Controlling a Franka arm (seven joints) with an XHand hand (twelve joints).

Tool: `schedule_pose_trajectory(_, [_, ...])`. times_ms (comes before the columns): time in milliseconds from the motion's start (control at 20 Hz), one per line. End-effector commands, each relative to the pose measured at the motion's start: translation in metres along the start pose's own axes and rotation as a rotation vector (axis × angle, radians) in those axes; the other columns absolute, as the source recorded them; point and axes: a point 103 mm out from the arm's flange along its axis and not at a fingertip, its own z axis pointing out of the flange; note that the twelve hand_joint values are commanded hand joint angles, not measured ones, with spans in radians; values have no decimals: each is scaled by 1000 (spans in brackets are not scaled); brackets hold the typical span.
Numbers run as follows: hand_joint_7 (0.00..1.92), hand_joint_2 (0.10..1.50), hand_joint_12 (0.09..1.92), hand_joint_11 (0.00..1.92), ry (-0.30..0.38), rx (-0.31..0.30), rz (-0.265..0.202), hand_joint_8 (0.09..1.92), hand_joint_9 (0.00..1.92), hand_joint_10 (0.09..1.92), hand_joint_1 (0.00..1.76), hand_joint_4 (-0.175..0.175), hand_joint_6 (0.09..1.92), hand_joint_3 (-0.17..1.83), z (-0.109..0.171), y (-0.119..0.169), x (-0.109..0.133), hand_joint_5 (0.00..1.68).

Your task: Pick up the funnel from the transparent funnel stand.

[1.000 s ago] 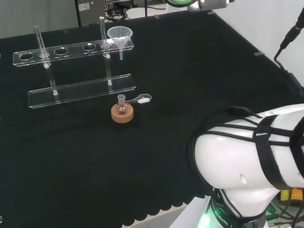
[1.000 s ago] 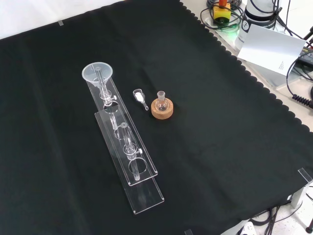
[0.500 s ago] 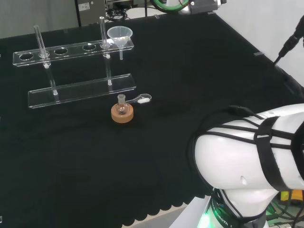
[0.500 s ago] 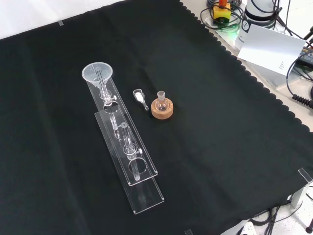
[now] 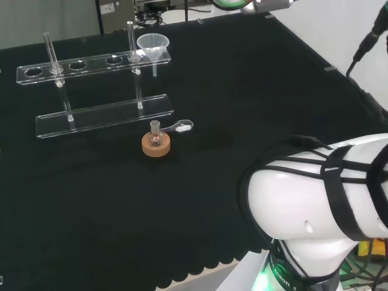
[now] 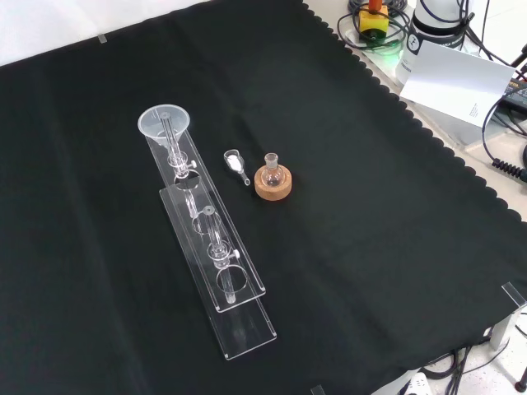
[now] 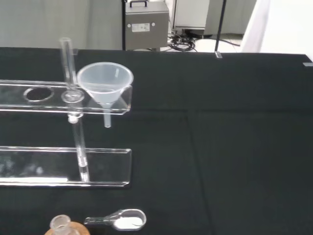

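A clear plastic funnel (image 5: 153, 46) sits in the end hole of the transparent funnel stand (image 5: 91, 62), at the stand's right end in the head view. Its spout hangs down through the upper plate. In the front view the funnel (image 6: 164, 123) is at the far end of the stand (image 6: 239, 321). The wrist view looks at the funnel (image 7: 104, 84) from a little way off, with the stand's upper plate (image 7: 29, 93) running off to one side. Nothing touches the funnel.
A small round flask on a cork ring (image 5: 156, 140) stands in front of the stand, beside a small clear scoop with white powder (image 5: 182, 127). The arm's white link (image 5: 321, 200) bulks at the head view's lower right. Cables and a paper sheet (image 6: 461, 82) lie beyond the cloth's scalloped edge.
The arm's white link in the head view has shifted slightly. The funnel, stand, flask and scoop have not moved.
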Motion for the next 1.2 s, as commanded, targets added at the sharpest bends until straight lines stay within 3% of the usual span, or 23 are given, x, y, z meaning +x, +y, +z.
schedule_pose_trajectory(50, [4, 1182, 1351, 0, 10, 29, 1, 239, 66, 611, 0, 26, 87, 410, 18, 57, -69, 167])
schedule_pose_trajectory(350, [8, 1178, 1362, 0, 28, 31, -52, 274, 84, 617, 0, 26, 87, 361, 31, 116, -68, 159])
schedule_pose_trajectory(550, [36, 1154, 1379, 0, 54, 26, -64, 309, 113, 632, 34, 27, 87, 331, 47, 144, -73, 156])
schedule_pose_trajectory(600, [51, 1140, 1386, 0, 26, 0, -44, 323, 130, 640, 57, 27, 87, 321, 48, 148, -61, 155])
schedule_pose_trajectory(650, [64, 1124, 1393, 4, 43, 1, -44, 337, 147, 648, 86, 26, 87, 311, 51, 150, -55, 154])
schedule_pose_trajectory(900, [90, 1016, 1411, 21, 72, 78, -116, 394, 202, 676, 296, 21, 87, 256, 72, 171, -36, 157])
schedule_pose_trajectory(1150, [60, 934, 1419, 31, 79, 157, -147, 545, 221, 690, 407, 12, 87, 242, 92, 195, -28, 181])
schedule_pose_trajectory(1200, [60, 923, 1420, 32, 77, 181, -135, 558, 225, 692, 419, 8, 87, 239, 96, 198, -24, 194])
